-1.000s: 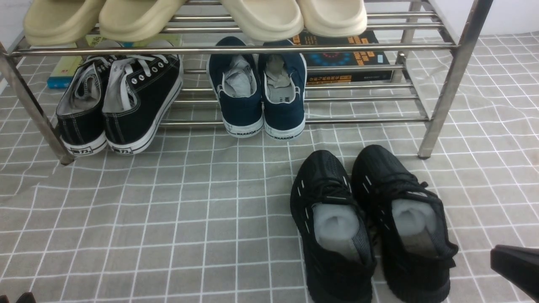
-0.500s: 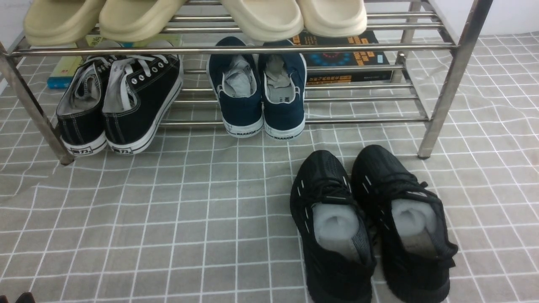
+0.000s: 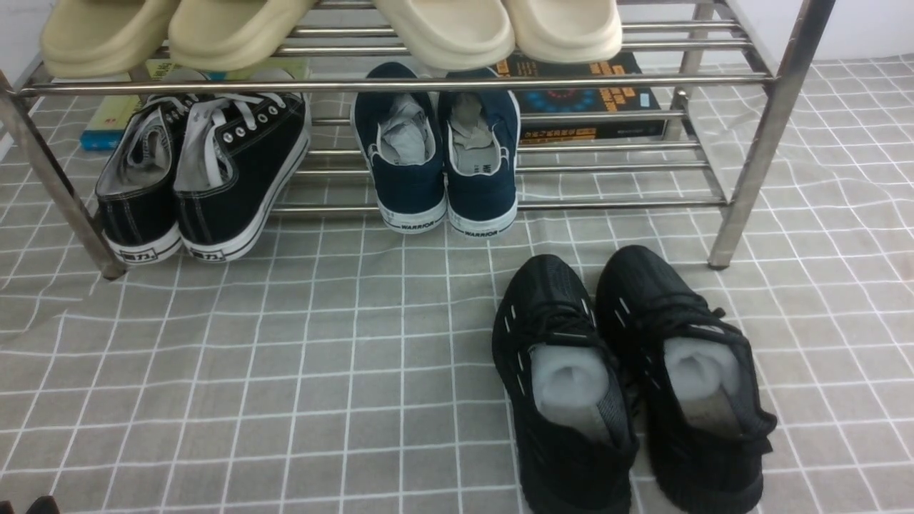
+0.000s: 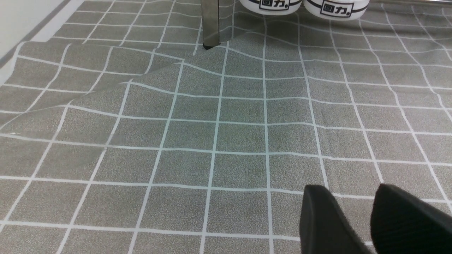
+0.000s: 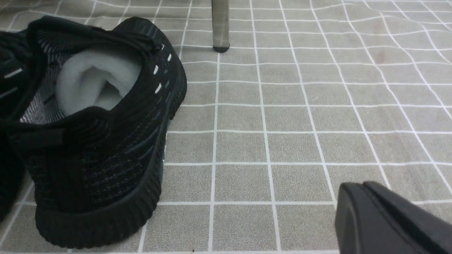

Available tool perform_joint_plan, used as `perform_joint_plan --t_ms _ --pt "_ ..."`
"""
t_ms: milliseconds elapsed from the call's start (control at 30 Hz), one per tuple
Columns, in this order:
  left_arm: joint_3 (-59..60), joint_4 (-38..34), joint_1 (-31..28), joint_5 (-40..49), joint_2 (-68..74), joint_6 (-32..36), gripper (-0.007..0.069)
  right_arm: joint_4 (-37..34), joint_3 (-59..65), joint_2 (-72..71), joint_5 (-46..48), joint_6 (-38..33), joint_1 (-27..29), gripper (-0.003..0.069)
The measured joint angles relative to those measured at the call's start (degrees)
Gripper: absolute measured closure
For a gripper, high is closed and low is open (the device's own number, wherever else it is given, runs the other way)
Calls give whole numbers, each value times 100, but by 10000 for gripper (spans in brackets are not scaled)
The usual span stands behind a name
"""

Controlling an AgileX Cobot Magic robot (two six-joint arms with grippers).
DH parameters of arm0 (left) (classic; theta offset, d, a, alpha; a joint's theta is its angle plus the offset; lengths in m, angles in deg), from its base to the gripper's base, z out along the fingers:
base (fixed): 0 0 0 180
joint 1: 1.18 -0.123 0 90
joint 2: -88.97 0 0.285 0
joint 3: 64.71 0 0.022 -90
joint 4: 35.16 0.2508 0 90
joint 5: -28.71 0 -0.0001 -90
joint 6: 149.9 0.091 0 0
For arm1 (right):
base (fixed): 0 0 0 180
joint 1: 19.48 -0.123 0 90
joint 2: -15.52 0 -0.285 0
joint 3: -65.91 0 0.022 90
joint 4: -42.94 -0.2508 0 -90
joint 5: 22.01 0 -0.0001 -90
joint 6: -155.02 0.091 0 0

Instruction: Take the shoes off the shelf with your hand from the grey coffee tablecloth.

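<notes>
The shoes [image 3: 628, 385], an all-black knit pair with pale grey stuffing, stand side by side on the grey coffee tablecloth [image 3: 285, 371], just in front of the shelf [image 3: 400, 83] and off its bars. In the right wrist view the nearer shoe [image 5: 106, 141] sits well apart from my right gripper [image 5: 355, 188], which is shut with nothing in it. My left gripper [image 4: 349, 188] hovers low over bare cloth near the shelf's leg [image 4: 210, 21], open and empty. Only the left gripper's fingertips show in the front view, at its lower left corner.
Black canvas sneakers with white soles [image 3: 203, 171] and navy white-soled shoes [image 3: 443, 157] rest on the lower bars. Beige slippers [image 3: 171, 28] and cream slippers [image 3: 500, 25] lie on the upper tier. Books [image 3: 585, 100] lie behind. A shelf leg [image 5: 220, 24] stands beyond the black shoe.
The right gripper's black tip, at the front view's lower right edge a second ago, has drawn back out of that view. The shoes have not moved.
</notes>
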Motion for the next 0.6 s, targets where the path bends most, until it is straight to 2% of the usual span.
perform_joint_plan --t_ms 600 --pt "0 0 0 5 0 0 385 -47 0 0 -5 18 19 645"
